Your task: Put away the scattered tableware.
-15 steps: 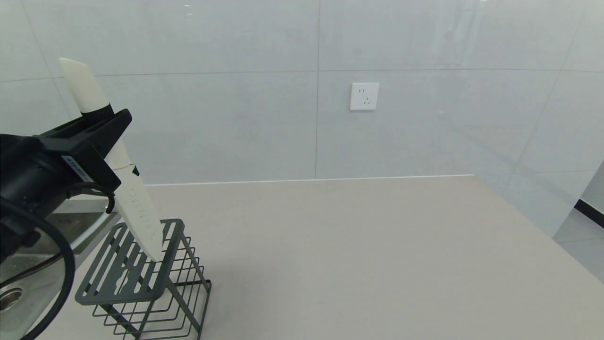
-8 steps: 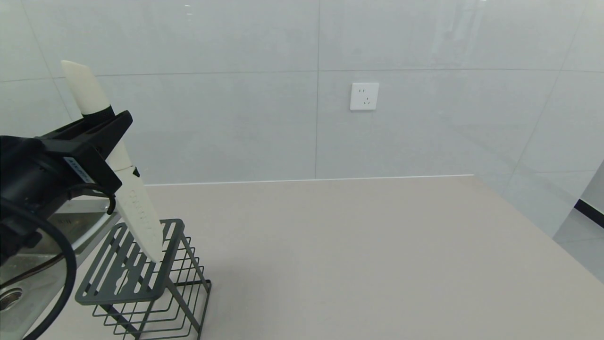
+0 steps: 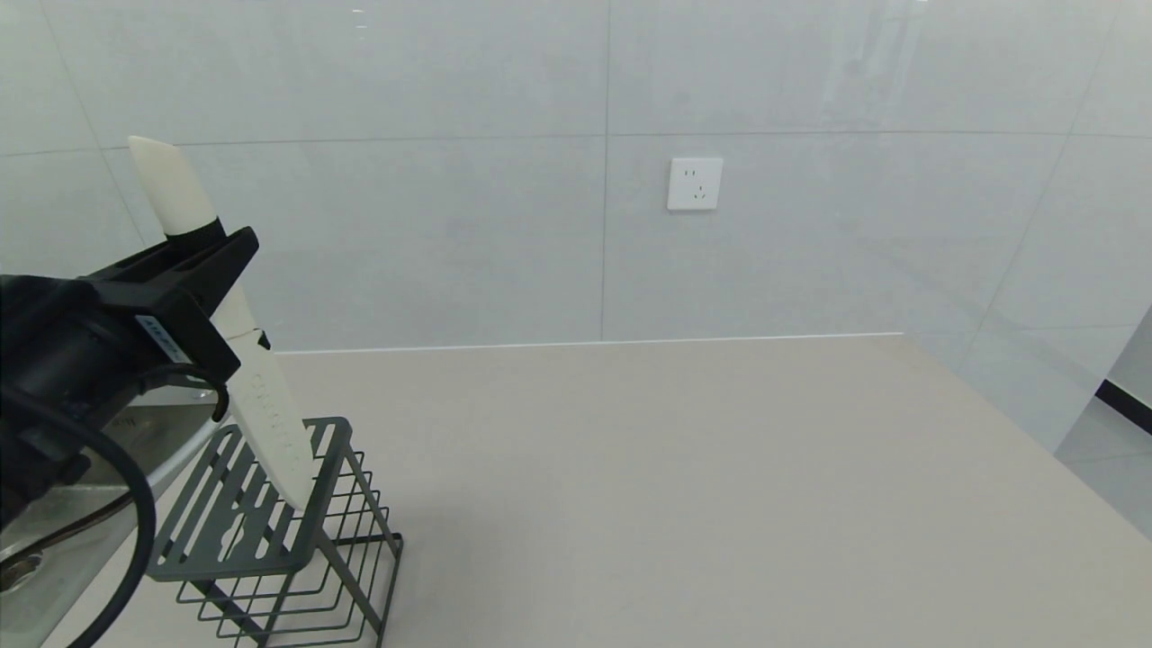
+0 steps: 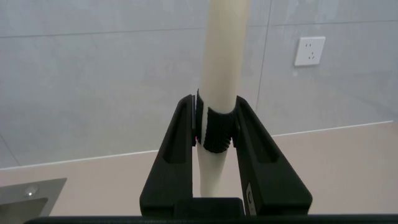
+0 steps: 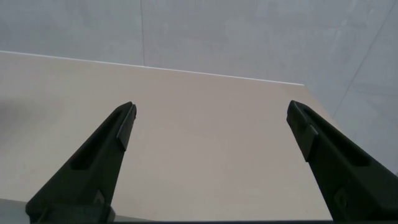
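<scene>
My left gripper [image 3: 209, 256] is shut on the cream handle of a white knife [image 3: 263, 405], at the left of the head view. The knife hangs tilted, blade down, its tip at a slot in the top plate of the dark grey wire knife rack [image 3: 270, 540]. In the left wrist view the fingers [image 4: 180, 134] clamp the knife handle [image 4: 222, 68] from both sides. My right gripper [image 5: 211, 143] is open over the bare beige counter [image 5: 205, 143], with nothing between its fingers.
A steel sink [image 3: 54, 504] lies left of the rack. The beige countertop [image 3: 675, 486] stretches to the right, ending at an edge on the far right. A tiled wall with a white socket [image 3: 695, 184] stands behind.
The left gripper has lowered a little with the knife, and the blade tip has sunk toward the rack's top plate.
</scene>
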Robot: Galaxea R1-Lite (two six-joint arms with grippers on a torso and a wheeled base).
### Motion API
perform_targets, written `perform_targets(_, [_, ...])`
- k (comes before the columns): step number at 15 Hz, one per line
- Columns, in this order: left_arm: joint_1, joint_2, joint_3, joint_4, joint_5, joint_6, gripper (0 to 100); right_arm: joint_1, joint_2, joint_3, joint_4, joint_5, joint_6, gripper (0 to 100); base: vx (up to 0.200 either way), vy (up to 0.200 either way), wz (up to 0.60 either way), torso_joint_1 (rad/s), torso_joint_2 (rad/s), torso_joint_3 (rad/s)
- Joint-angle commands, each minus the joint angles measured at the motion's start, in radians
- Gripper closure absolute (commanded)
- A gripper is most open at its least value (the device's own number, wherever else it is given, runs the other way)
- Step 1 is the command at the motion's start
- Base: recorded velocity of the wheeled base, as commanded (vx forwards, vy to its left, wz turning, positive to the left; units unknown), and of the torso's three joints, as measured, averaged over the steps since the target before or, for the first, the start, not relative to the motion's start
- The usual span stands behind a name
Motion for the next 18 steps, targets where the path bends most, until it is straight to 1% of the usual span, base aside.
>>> perform_targets(1, [0.000,0.002,0.002,0.001,0.000,0.000,100,0.000,0.001,0.000,-0.001,0.001,0.000,0,0.000,0.000,0.00,0.000,0.00,0.000])
perform_targets(5, [-0.002,0.002,0.005,0.002,0.000,0.003,100,0.000,0.001,0.000,-0.001,0.001,0.000,0,0.000,0.000,0.00,0.000,0.00,0.000])
perform_targets(8, [-0.002,-0.003,0.051,-0.001,0.000,0.006,100,0.000,0.001,0.000,0.001,0.001,0.000,0,0.000,0.000,0.00,0.000,0.00,0.000])
perform_targets(11, [-0.002,-0.003,0.054,0.002,-0.001,0.006,100,0.000,0.001,0.000,0.001,0.001,0.000,0,0.000,0.000,0.00,0.000,0.00,0.000])
perform_targets(13, [-0.003,-0.003,0.092,0.001,-0.003,0.006,100,0.000,0.001,0.000,-0.001,0.001,0.000,0,0.000,0.000,0.00,0.000,0.00,0.000])
perform_targets(14, [-0.006,-0.005,0.118,-0.001,-0.004,0.005,100,0.000,0.001,0.000,-0.001,0.001,0.000,0,0.000,0.000,0.00,0.000,0.00,0.000])
perform_targets(18, [-0.003,-0.003,0.140,0.011,-0.012,-0.004,100,0.000,0.001,0.000,-0.001,0.001,0.000,0,0.000,0.000,0.00,0.000,0.00,0.000])
